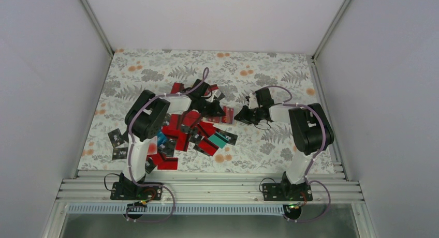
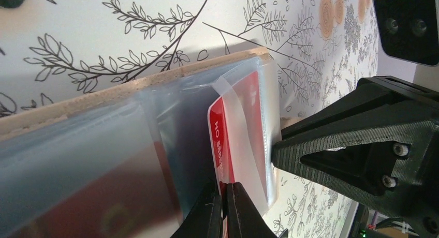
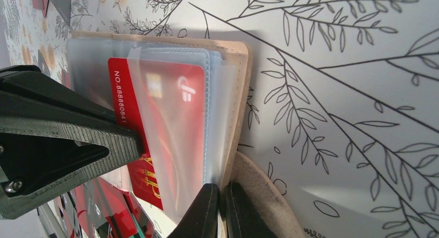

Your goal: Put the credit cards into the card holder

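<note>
Right wrist view: the holder (image 3: 240, 93) is gripped at one edge by the right tool (image 3: 221, 190), whose jaws are together on the tan cover and the sleeve stack. Whether it rests on the worktop (image 3: 362, 67) or is slightly raised cannot be told. A red card (image 3: 155, 108) sits partway inside a clear sleeve (image 3: 212, 145), one edge projecting. The left tool (image 2: 225, 190), jaws clamped on that projecting edge, is placed to push it home. Risks, as judged: (a) if the card enters skewed to the sleeve mouth, a corner may catch on the seam and buckle the film; (b) the thin card may slip from the narrow pinch; (c) the two tools stand almost touching, so further advance could make them collide or drag the holder out of the right tool. Top view: loose cards (image 1: 181, 132) lie heaped on the worktop, not yet loaded.
</note>
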### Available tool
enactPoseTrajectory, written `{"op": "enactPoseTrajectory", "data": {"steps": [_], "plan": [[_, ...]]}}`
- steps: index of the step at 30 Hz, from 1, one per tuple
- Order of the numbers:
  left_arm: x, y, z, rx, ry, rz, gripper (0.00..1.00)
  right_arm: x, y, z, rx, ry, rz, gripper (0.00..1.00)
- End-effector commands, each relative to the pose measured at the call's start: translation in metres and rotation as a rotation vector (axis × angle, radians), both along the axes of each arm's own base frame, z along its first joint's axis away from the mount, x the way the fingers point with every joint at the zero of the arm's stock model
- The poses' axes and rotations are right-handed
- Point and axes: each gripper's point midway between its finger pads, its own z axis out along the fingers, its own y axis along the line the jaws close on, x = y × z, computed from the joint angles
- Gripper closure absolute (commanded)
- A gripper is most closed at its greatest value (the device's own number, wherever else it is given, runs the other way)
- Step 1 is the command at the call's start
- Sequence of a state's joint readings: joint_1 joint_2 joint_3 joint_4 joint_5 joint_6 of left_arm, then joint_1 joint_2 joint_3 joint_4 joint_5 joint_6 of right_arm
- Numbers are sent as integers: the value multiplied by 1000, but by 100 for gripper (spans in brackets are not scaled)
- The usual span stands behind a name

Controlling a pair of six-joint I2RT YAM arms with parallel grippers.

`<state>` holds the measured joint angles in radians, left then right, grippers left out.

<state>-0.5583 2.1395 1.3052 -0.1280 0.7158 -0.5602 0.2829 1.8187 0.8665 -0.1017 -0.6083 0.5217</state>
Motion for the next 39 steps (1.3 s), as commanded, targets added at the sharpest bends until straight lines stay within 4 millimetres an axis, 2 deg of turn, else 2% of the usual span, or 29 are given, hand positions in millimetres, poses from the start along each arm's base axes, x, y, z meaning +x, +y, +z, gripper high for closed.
{"op": "enactPoseTrajectory", "data": {"steps": [1, 6, 12, 16, 23, 31, 37, 38, 39], "plan": [[-22, -4, -28, 29, 86, -47, 95, -4, 3, -14, -19, 28, 25, 93], [-21, -5, -27, 28, 92, -34, 93, -4, 3, -13, -18, 28, 26, 93], [-24, -9, -22, -3, 110, -27, 83, -5, 4, -11, -7, 26, 31, 92], [-25, -4, -17, 33, 101, -17, 76, -5, 5, -6, -2, 17, 33, 90], [-26, 6, -9, 110, 66, 1, 55, 1, 4, 18, -3, -40, 29, 84], [-30, 9, 3, 167, 29, 4, 20, 7, 1, 43, -21, -93, 16, 73], [-33, 6, 17, 191, -14, -7, 4, 9, -2, 54, -33, -119, 12, 69], [-34, 6, 22, 187, -18, -8, 1, 9, -1, 66, -22, -148, 14, 69], [-35, 5, 27, 179, -25, -8, 0, 9, 0, 69, -17, -156, 18, 69]]}}
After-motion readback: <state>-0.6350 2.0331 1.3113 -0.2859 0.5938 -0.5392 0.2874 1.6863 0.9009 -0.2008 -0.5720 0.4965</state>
